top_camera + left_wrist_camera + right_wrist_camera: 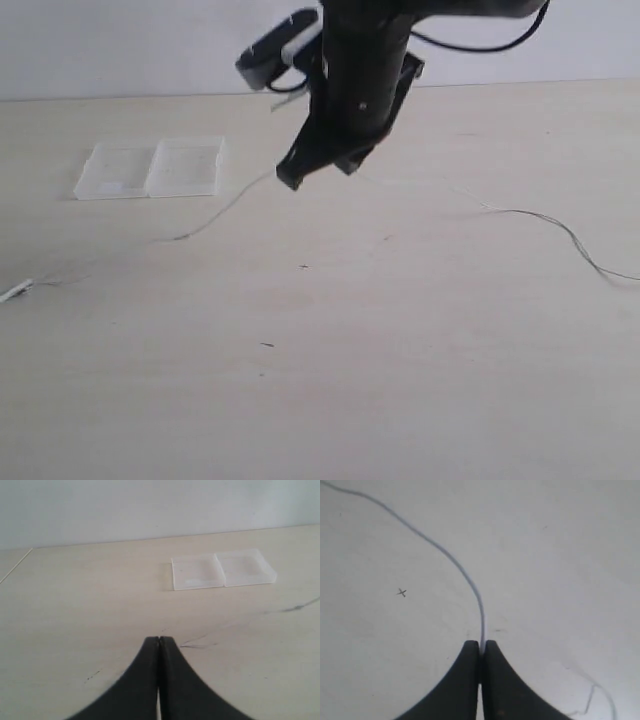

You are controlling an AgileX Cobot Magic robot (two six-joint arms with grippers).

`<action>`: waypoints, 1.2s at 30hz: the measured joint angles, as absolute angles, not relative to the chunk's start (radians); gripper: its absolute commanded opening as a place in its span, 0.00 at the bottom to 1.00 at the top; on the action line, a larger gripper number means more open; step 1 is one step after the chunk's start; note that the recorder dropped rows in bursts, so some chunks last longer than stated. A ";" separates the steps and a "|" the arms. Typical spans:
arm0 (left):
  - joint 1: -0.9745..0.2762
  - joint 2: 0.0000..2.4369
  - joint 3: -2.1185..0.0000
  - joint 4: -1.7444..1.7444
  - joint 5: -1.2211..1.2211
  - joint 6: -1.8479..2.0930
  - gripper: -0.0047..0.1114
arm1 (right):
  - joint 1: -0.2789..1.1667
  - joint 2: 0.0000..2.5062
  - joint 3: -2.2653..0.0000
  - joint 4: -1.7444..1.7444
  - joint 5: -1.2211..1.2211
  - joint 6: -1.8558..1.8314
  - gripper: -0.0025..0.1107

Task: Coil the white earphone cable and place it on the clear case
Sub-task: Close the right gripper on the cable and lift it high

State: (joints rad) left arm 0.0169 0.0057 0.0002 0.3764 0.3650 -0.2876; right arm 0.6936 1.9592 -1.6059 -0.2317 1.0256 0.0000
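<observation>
The right gripper [480,647] pinches the white cable [445,555]. The left gripper [159,642] is closed on nothing. The clear case [222,570] lies open.

Robot lab or test bench, most likely: bare pale desk [420,400], plain white wall [100,40] behind, black robot arm [362,60] with cabling over it.

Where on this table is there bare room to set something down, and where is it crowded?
Bare: the broad near stretch of the table, in front of the white earphone cable. Crowded: the far left, where the cable runs past the clear case up to the right gripper, whose fingers pinch it.
</observation>
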 measured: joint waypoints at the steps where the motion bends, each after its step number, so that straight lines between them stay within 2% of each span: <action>1: 0.017 0.006 0.000 0.376 0.365 -0.288 0.04 | 0.694 1.933 -1.619 -0.241 1.030 0.000 0.02; 11: 0.017 0.006 0.000 0.376 0.365 -0.288 0.04 | 0.694 1.774 -1.817 -0.263 1.129 0.000 0.02; 24: 0.017 0.006 0.000 0.376 0.365 -0.288 0.04 | 0.694 1.764 -2.042 -0.327 1.218 -0.006 0.02; 36: 0.017 0.006 0.000 0.367 0.350 -0.288 0.04 | 0.694 1.724 -2.142 -0.334 1.222 -0.014 0.02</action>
State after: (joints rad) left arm 0.0169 0.0057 0.0002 0.3669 0.3503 -0.2876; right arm 0.6936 1.7236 -2.1417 -0.3337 1.2218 -0.0138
